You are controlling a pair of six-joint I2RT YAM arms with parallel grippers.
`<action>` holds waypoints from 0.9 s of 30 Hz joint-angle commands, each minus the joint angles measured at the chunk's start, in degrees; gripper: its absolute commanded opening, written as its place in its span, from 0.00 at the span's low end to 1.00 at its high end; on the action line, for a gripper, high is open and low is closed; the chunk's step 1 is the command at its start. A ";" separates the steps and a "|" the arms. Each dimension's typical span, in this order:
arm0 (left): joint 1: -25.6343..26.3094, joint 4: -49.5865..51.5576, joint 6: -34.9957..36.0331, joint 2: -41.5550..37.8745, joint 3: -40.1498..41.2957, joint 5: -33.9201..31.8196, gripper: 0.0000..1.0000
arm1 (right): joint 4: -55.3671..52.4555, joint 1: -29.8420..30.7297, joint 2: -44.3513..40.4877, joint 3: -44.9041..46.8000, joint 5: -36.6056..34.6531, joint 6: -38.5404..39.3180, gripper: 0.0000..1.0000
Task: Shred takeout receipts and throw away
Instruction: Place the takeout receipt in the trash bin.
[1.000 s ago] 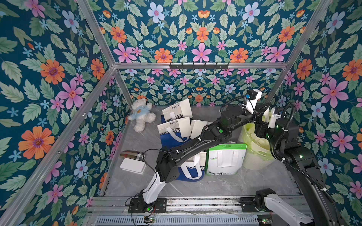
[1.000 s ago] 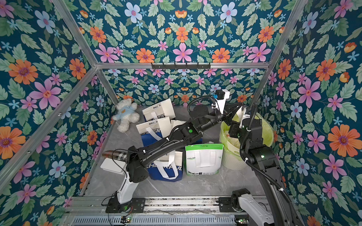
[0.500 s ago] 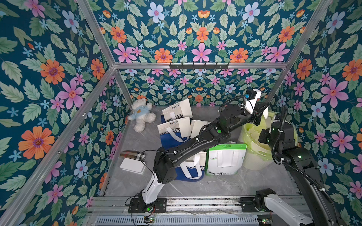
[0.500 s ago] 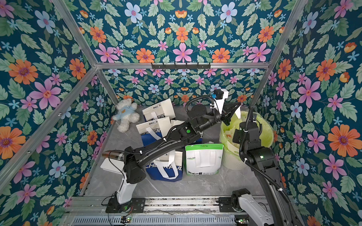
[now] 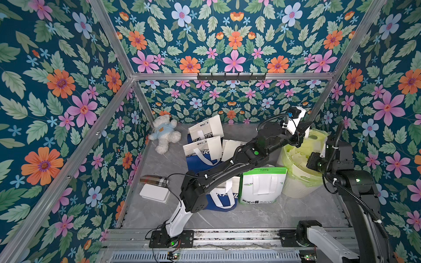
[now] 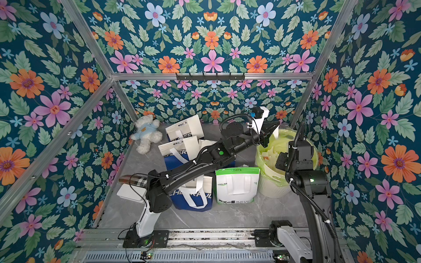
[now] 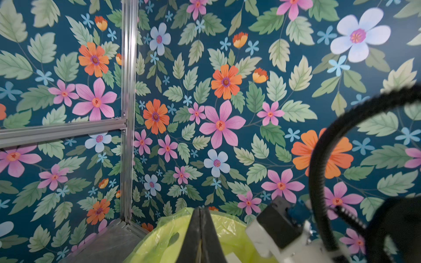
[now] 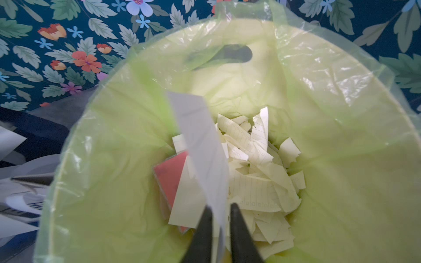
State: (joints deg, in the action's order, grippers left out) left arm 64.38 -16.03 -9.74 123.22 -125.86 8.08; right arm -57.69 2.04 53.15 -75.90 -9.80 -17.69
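My left gripper (image 7: 200,208) hangs over the far rim of the lined bin (image 5: 303,182), fingers pressed together. In both top views a small white receipt piece (image 6: 275,134) hangs below its tip (image 5: 306,127). My right gripper (image 8: 220,209) points down into the bin (image 8: 114,159). Its jaws stand a little apart, and a long white receipt slip (image 8: 200,141) stands blurred and loose between them. Several torn receipt scraps (image 8: 262,173) lie at the bottom of the bin beside a red card (image 8: 170,175).
Blue and white bags (image 5: 205,157) and a green and white bag (image 5: 262,184) stand left of the bin, under my left arm. A teddy bear (image 5: 165,134) lies at the back left. A white box (image 5: 155,193) and a plaid roll (image 5: 153,180) sit by the left wall.
My right gripper has moved from beside the left gripper to down over the bin, and its jaws have drawn closer together round the slip. The left gripper has stayed over the bin's far rim.
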 commanded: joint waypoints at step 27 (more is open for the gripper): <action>-2.41 -19.70 2.50 -5.33 21.54 44.04 0.99 | -11.77 -14.73 7.83 -29.46 28.57 -9.78 0.65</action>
State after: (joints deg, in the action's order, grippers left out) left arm 62.65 -28.91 -8.97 118.74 -105.08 43.11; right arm -69.01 -7.51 59.51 -105.95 7.64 -25.36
